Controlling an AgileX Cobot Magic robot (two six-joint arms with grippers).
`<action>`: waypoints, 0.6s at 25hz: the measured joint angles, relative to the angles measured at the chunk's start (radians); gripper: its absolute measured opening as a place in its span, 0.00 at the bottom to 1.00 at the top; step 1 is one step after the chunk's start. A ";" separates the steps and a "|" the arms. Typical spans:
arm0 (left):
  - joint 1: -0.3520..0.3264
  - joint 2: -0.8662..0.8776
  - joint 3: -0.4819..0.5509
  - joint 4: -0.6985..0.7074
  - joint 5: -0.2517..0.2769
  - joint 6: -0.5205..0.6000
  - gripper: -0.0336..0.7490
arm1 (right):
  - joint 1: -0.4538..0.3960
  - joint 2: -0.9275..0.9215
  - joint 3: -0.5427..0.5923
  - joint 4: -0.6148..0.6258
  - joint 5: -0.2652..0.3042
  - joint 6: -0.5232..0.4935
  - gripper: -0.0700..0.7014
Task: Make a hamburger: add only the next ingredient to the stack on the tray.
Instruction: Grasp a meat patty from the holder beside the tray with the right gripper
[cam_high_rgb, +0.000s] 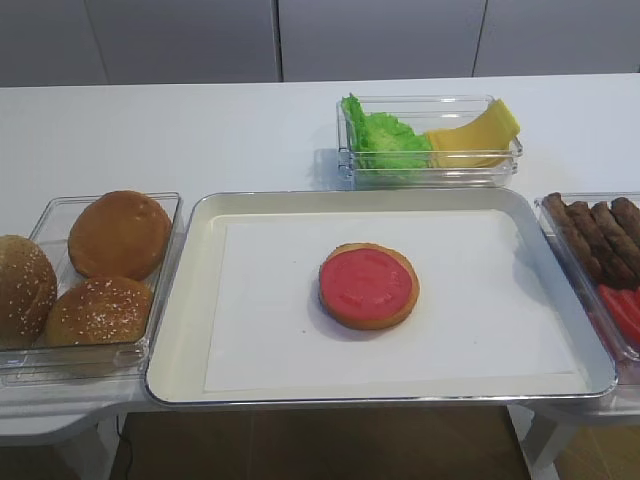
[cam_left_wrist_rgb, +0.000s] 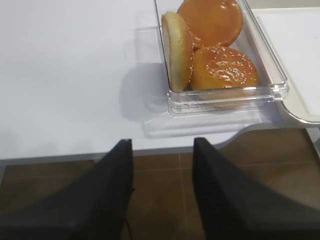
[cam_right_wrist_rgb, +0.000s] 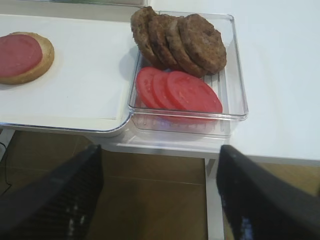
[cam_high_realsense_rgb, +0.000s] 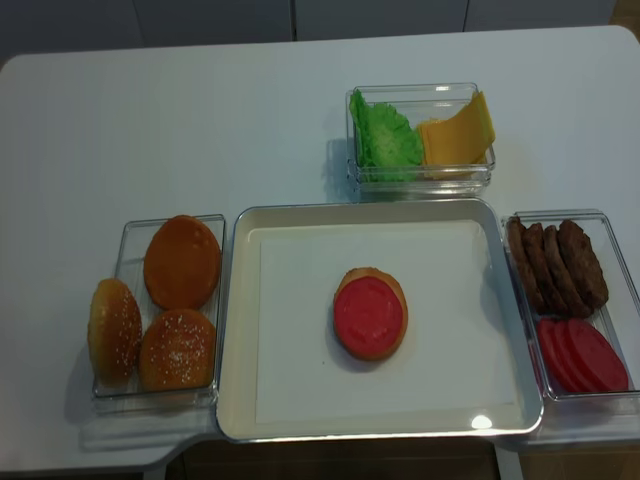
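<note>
The stack (cam_high_rgb: 368, 285) (cam_high_realsense_rgb: 370, 312), a flat tan bun base topped with a red tomato slice, lies in the middle of the silver tray (cam_high_rgb: 190, 310) (cam_high_realsense_rgb: 245, 330). It also shows at the upper left of the right wrist view (cam_right_wrist_rgb: 22, 56). Several brown patties (cam_right_wrist_rgb: 180, 42) (cam_high_rgb: 595, 235) (cam_high_realsense_rgb: 555, 262) lean in a row in a clear tub right of the tray. My right gripper (cam_right_wrist_rgb: 160, 150) is open and empty, hanging over the floor just in front of that tub. My left gripper (cam_left_wrist_rgb: 162, 142) is open and empty too, just past the table's front edge near the bun tub. Neither gripper shows in the high views.
Red tomato slices (cam_right_wrist_rgb: 180, 90) (cam_high_realsense_rgb: 580, 355) share the patty tub's near half. A clear tub of bun halves (cam_high_rgb: 100, 270) (cam_left_wrist_rgb: 215, 50) stands left of the tray. A tub with lettuce and cheese (cam_high_rgb: 430, 140) (cam_high_realsense_rgb: 420, 135) sits behind the tray.
</note>
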 joint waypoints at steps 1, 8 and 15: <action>0.000 0.000 0.000 0.000 0.000 0.000 0.42 | 0.000 0.000 0.000 0.000 0.000 0.000 0.78; 0.000 0.000 0.000 0.000 0.000 0.000 0.42 | 0.000 0.000 0.001 0.018 -0.007 0.002 0.78; 0.000 0.000 0.000 0.000 0.000 0.000 0.42 | 0.000 0.038 -0.053 0.069 -0.017 0.006 0.77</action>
